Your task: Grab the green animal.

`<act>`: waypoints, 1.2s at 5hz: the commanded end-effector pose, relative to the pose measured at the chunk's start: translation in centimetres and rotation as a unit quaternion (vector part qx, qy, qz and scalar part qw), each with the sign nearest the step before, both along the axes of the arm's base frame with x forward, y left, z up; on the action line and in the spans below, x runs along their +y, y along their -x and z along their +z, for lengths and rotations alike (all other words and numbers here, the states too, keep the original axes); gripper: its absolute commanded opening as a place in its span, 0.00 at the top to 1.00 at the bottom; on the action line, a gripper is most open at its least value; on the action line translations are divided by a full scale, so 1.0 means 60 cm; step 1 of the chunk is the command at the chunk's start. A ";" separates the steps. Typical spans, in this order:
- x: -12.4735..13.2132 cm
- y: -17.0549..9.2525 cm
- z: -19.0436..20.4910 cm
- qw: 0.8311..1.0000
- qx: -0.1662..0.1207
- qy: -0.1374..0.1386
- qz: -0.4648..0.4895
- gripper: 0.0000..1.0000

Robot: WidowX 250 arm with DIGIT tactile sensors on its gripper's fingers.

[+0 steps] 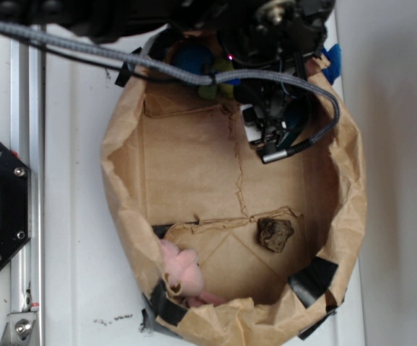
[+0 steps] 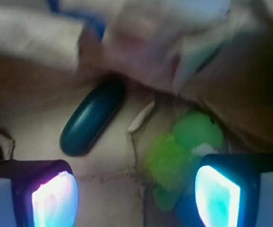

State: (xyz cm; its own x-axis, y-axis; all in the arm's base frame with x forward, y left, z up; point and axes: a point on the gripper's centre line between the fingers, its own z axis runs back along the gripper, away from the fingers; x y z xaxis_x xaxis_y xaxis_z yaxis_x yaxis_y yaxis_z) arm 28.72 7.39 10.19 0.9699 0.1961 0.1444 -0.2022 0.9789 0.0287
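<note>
The green animal [image 2: 181, 151] is a fuzzy lime-green plush lying on the brown paper floor of the bag. In the wrist view it sits close against the inner side of my right finger, and part of it lies between the fingers. In the exterior view only a scrap of the green animal [image 1: 210, 90] shows under the arm at the top of the bag. My gripper [image 2: 136, 194] is open, its two glowing pads wide apart, with bare paper under the left half of the gap. From outside, the gripper [image 1: 270, 137] hangs inside the bag's far right side.
A dark green capsule [image 2: 93, 117] lies ahead and left of the fingers. The paper bag's crumpled wall [image 1: 122, 194] rings everything. A pink plush [image 1: 181, 272] and a brown lump [image 1: 275, 233] lie at the bag's near end. A blue ball [image 1: 192, 59] sits at the top.
</note>
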 end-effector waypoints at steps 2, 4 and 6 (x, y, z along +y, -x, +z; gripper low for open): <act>-0.045 0.000 -0.002 1.000 -0.015 0.001 -0.018 0.00; -0.050 -0.001 -0.027 1.000 -0.002 -0.003 -0.005 0.00; -0.006 0.005 -0.024 0.999 -0.014 -0.027 0.019 0.00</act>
State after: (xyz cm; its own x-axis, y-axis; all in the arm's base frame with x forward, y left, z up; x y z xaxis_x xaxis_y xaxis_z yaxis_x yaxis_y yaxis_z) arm 28.10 6.49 7.18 0.9684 0.2113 0.1325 -0.2227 0.9717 0.0783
